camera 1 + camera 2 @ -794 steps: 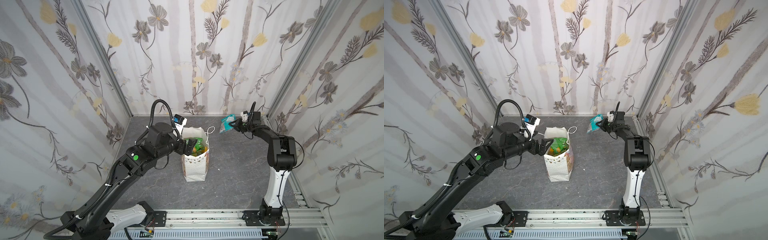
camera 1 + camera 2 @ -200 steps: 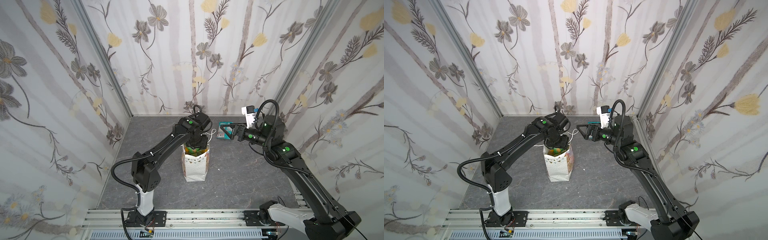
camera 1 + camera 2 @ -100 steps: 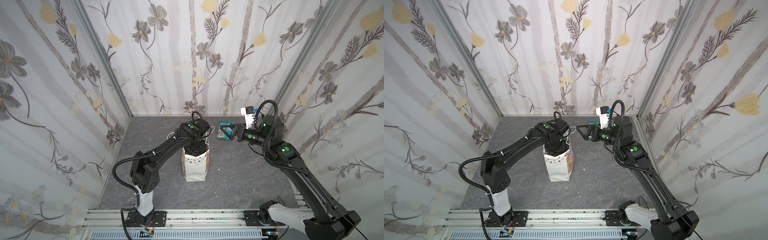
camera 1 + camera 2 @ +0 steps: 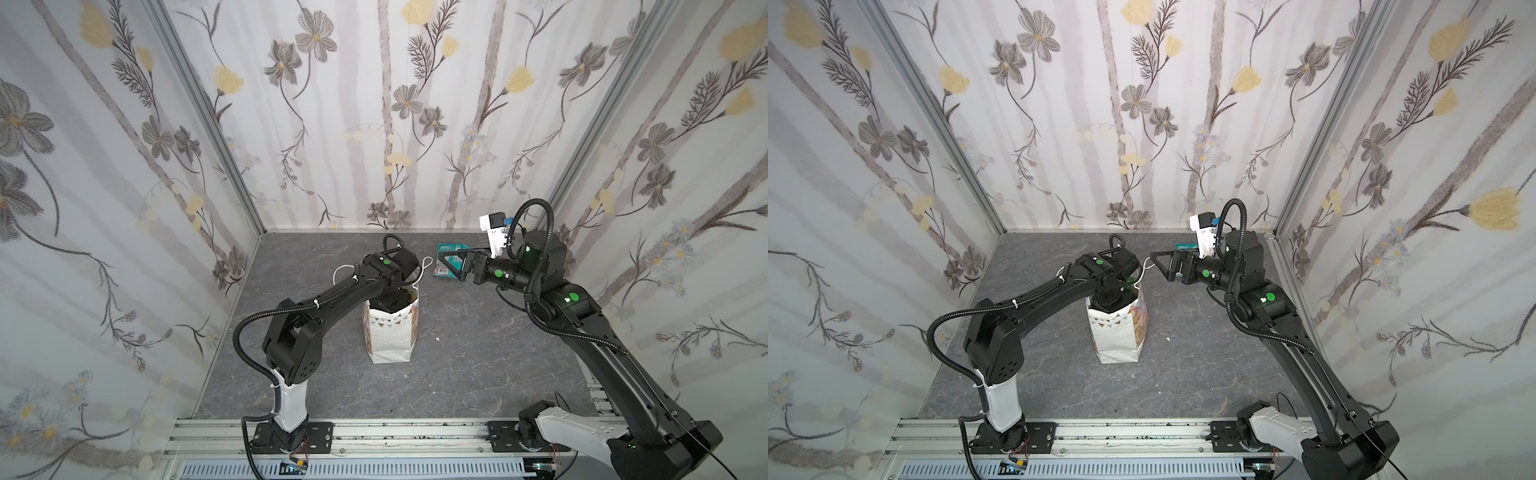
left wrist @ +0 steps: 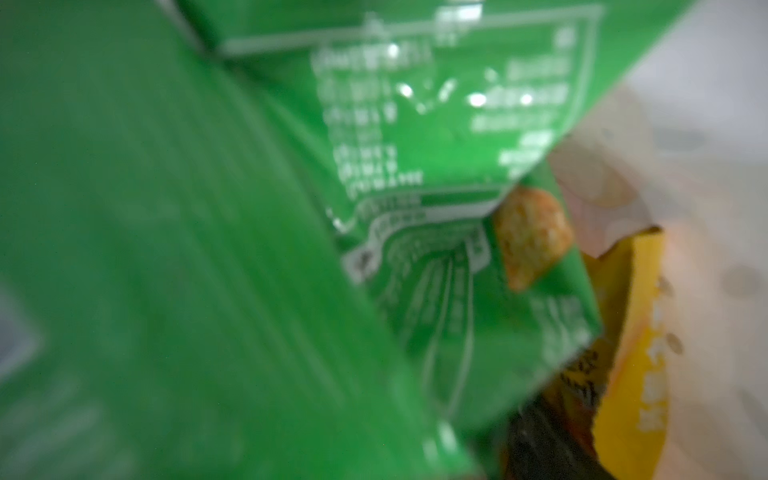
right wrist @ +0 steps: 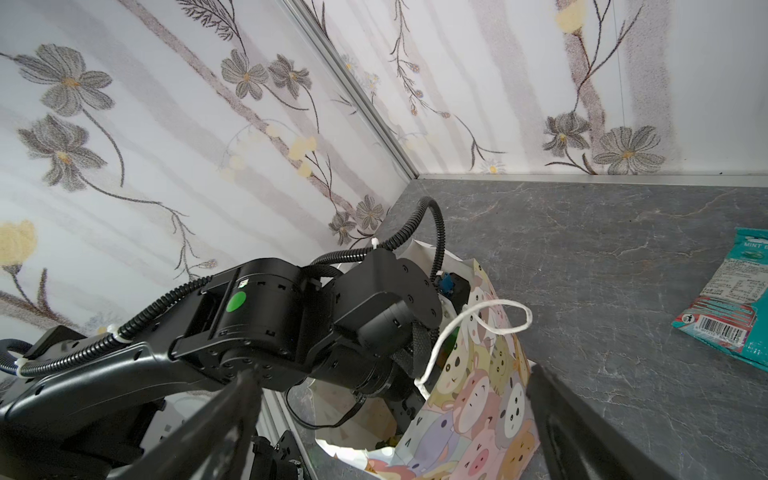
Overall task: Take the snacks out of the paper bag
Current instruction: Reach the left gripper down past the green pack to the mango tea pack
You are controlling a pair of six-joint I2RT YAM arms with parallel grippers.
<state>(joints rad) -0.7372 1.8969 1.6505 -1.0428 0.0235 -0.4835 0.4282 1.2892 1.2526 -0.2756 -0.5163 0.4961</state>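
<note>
Our left claw (image 4: 390, 300) is buried in the paper bag (image 4: 390, 336) so we can't tell its grip, right claw (image 4: 446, 262) hangs wide open, empty.

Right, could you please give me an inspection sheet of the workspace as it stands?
Surface: grey stone-look tabletop.
Job's things: paper bag upright mid-table; teal packet lying out on the tabletop; green packet and yellow packet inside the bag.
Clutter: one small white speck beside the bag.
Tools: left tool down in the bag's mouth, jaws hidden; right tool open, empty, raised, pointing toward the bag.
Cables: black hose along each arm; cord handle hanging loose.
Surroundings: floral walls; metal rail in front.
</note>
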